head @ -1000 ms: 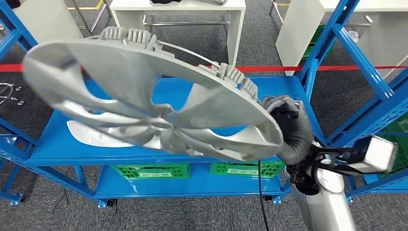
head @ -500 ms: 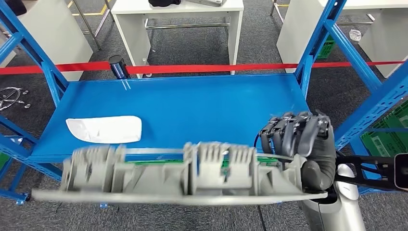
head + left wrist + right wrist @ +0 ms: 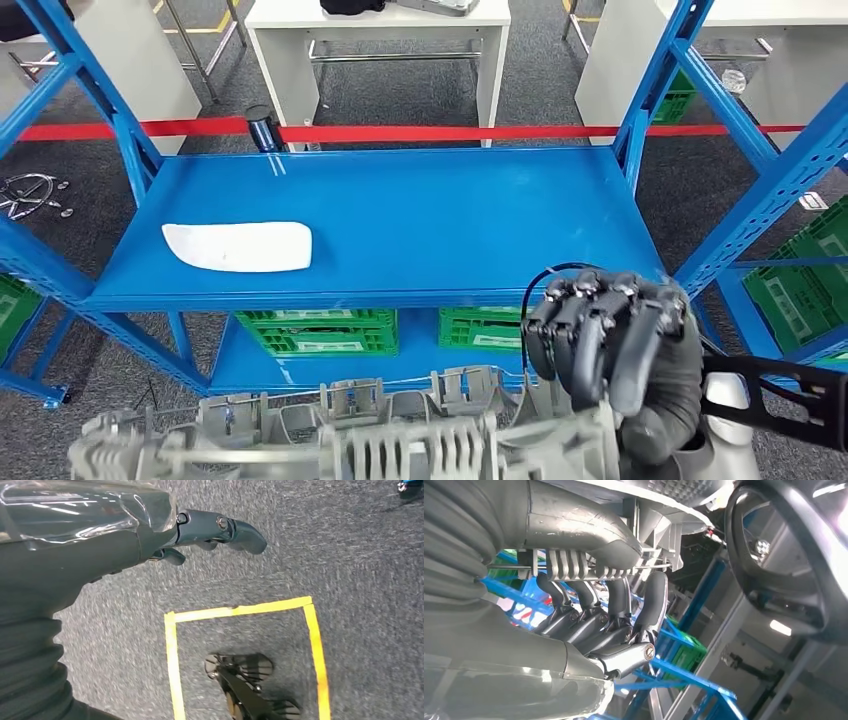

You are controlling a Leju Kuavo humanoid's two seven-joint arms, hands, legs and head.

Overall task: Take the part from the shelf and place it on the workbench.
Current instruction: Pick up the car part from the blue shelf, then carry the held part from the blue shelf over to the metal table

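The part [image 3: 350, 445] is a large grey disc-shaped casting with ribbed clips along its rim. It lies edge-on at the bottom of the head view, in front of the blue shelf [image 3: 400, 220] and clear of it. My right hand [image 3: 615, 350] grips its right-hand rim, dark fingers curled over the top. In the right wrist view those fingers [image 3: 609, 605] wrap the ribbed rim of the part [image 3: 574, 562]. My left hand [image 3: 200, 530] hangs over the grey carpet, holding nothing, its fingers loosely extended.
A flat white piece [image 3: 238, 246] lies on the left of the shelf deck. Green crates [image 3: 320, 332] sit on the level below. Blue shelf posts [image 3: 745, 210] rise at right. Red tape [image 3: 400, 132] and white tables [image 3: 380, 20] lie beyond. Yellow tape [image 3: 240, 611] marks the floor.
The part has swung from face-on above the shelf to edge-on, then dropped lower and nearer to me, still in my right hand. The shelf deck is now uncovered.
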